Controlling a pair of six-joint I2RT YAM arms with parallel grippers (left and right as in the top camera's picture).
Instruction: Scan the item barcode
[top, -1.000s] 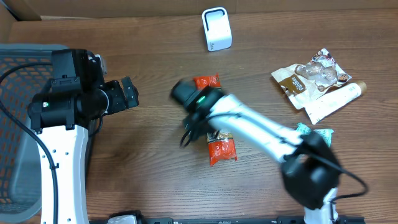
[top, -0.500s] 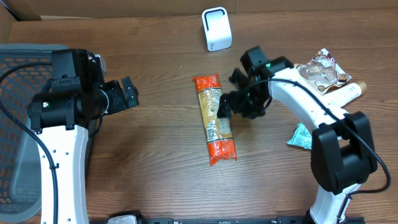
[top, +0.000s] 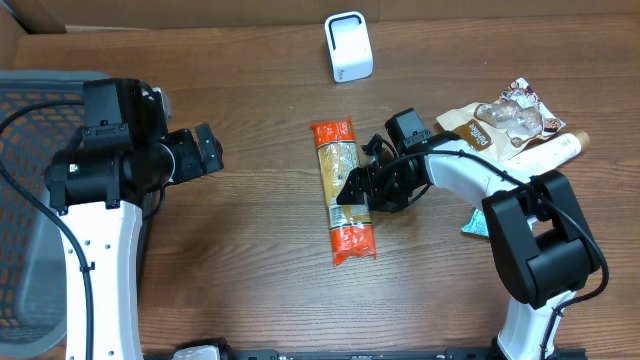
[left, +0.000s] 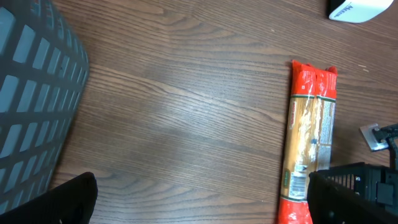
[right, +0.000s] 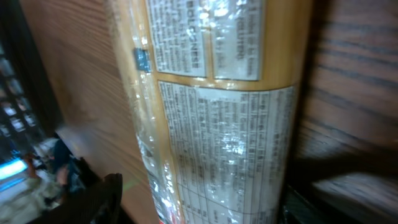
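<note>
Now | right hand spread astride pasta packet | label text wrist-only | left hand splayed

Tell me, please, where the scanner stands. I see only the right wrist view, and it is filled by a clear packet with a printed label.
Observer: The white box-shaped scanner stands near the top of the overhead picture, beyond the red upper end of the long clear pasta packet.
Operator: Is the packet lifted already?
Observer: No. It lies flat, at full length, on the brown wooden table.
Operator: And what about the other arm?
Observer: The left gripper is open and well apart from the packet, near the grey mesh basket.
</note>
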